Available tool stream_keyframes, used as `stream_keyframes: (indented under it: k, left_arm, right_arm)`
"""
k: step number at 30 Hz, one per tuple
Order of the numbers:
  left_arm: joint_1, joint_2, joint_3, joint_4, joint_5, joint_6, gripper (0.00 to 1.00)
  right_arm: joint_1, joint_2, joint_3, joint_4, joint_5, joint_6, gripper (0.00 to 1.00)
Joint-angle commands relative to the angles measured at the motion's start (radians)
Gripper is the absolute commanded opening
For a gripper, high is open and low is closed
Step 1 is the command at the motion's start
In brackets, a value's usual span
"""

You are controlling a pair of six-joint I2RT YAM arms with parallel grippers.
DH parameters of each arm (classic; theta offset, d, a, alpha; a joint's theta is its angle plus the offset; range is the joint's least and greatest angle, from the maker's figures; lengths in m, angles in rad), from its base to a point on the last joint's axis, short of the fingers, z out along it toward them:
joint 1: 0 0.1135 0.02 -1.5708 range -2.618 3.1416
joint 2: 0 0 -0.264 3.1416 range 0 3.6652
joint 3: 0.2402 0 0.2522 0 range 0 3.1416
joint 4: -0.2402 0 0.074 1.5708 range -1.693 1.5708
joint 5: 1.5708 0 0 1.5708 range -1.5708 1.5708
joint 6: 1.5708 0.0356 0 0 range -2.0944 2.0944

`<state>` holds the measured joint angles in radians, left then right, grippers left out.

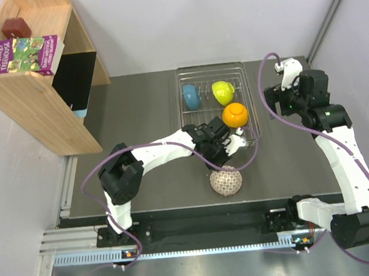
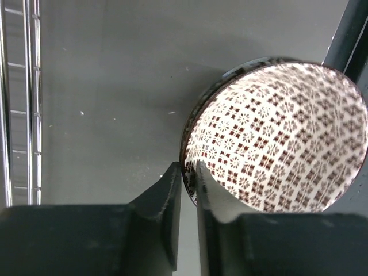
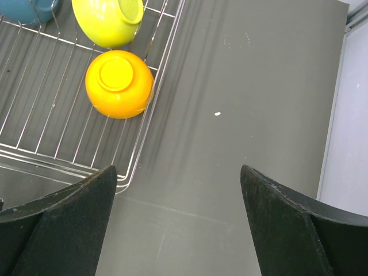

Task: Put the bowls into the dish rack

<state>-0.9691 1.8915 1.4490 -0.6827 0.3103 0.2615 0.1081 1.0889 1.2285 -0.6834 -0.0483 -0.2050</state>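
Observation:
My left gripper [image 2: 188, 168] is shut on the rim of the white bowl with brown lattice pattern [image 2: 282, 138], one finger inside and one outside. In the top view this bowl [image 1: 226, 181] is just in front of the dish rack [image 1: 250, 93], tilted with its inside facing up, under my left gripper [image 1: 221, 163]. The blue bowl [image 1: 190, 96], yellow-green bowl [image 1: 223, 91] and orange bowl [image 1: 235, 115] are in the rack. My right gripper [image 1: 273, 101] is open and empty above the table right of the rack [image 3: 146, 123]. The pinkish-red bowl is out of view.
A wooden shelf [image 1: 35, 93] with a book [image 1: 25, 54] stands at the back left. The rack's wires [image 2: 29, 115] show at the left of the left wrist view. Walls close in on the right and back.

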Motion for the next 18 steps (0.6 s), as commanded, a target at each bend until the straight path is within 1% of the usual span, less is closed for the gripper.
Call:
stream_keyframes:
  k: [1,2,3,18]
  left_arm:
    - [-0.003,0.008,0.019,0.000,0.009,0.004,0.13]
    - [-0.005,0.006,0.022,-0.003,0.009,0.005,0.04]
    - [-0.005,0.006,0.027,-0.006,0.010,0.004,0.00]
    - [-0.005,-0.080,0.076,-0.067,0.052,0.004,0.00]
  right_arm:
    - [-0.016,-0.015,0.022,0.025,-0.010,0.012,0.87]
    - [-0.016,-0.014,0.022,0.025,-0.012,0.012,0.87]
    - [-0.016,-0.014,0.023,0.025,-0.012,0.013,0.87]
    - [-0.018,0.011,0.060,0.007,-0.013,0.015,0.87]
